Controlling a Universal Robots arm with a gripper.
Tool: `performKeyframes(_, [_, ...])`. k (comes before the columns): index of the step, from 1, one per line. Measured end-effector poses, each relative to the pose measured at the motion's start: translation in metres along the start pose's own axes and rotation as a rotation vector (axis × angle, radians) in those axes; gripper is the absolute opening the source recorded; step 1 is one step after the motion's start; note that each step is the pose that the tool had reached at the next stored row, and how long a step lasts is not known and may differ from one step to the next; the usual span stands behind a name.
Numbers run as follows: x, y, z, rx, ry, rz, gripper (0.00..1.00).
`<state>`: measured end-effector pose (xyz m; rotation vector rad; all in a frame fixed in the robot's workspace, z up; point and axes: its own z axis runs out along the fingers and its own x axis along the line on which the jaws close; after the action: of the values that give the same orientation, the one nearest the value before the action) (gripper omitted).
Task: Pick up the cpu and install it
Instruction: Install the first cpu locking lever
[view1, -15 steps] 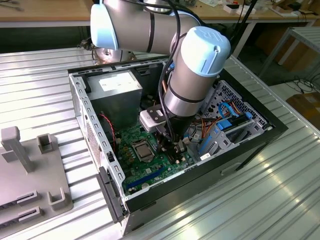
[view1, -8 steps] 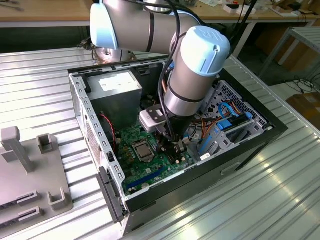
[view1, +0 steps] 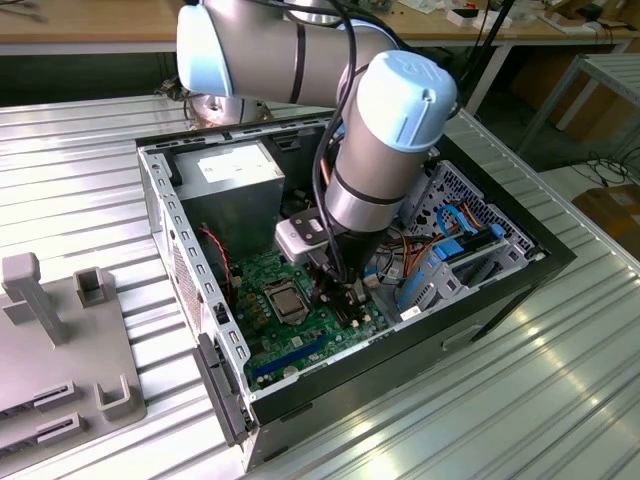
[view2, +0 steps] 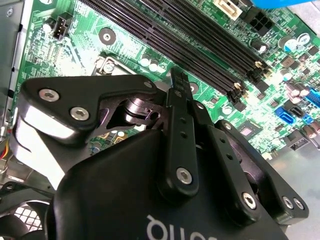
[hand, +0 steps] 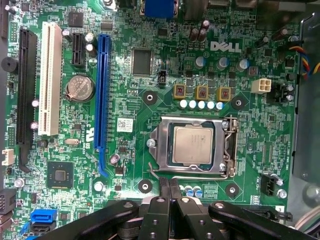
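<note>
Pincer pressed together and empty, fingertips poised just beside the socket on the motherboard inside the open case. The cpu, a flat silvery-grey square, lies seated in the socket's metal frame. Judging by this, placement looks done; what remains appears to be securing the frame, which calls for careful pressure near fragile parts.

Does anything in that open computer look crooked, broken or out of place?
Nothing stands out. The cpu lies flat and square in the socket on the motherboard, and the gripper, fingers together, holds nothing.
</note>
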<state>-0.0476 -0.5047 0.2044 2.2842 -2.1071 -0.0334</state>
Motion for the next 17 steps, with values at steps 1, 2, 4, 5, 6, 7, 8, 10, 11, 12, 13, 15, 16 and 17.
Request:
performKeyframes(1, [-0.0002,0.0003,0.0,0.0,0.0001,0.0,0.11])
performKeyframes(2, [-0.0004,0.0006,0.0,0.0,0.0,-0.001,0.11])
performKeyframes(4, [-0.001,0.0012,0.0,0.0,0.0001,-0.002,0.11])
performKeyframes(5, [-0.0012,0.0015,0.0001,0.0,0.0,-0.002,0.11])
performKeyframes(6, [-0.0014,0.0018,0.0,0.0,0.0001,-0.002,0.11])
performKeyframes(7, [-0.0015,0.0022,0.0001,0.0,0.0001,-0.002,0.11])
performKeyframes(8, [-0.0016,0.0026,0.0001,0.0,0.0002,-0.003,0.11])
performKeyframes(10, [-0.0019,0.004,0.0001,0.0003,0.0003,-0.003,0.11])
performKeyframes(11, [-0.002,0.0046,0.0002,0.0006,0.0002,-0.003,0.11])
performKeyframes(12, [-0.0021,0.0065,0.0002,0.0016,0.0003,-0.003,0.11])
performKeyframes(13, [-0.0021,0.0074,0.0002,0.0022,0.0004,-0.003,0.11])
performKeyframes(15, [-0.0023,0.0089,0.0003,0.0035,0.0004,-0.003,0.11])
performKeyframes(16, [-0.0023,0.0092,0.0003,0.0039,0.0005,-0.003,0.11])
performKeyframes(17, [-0.0023,0.0096,0.0003,0.0043,0.0005,-0.003,0.11])
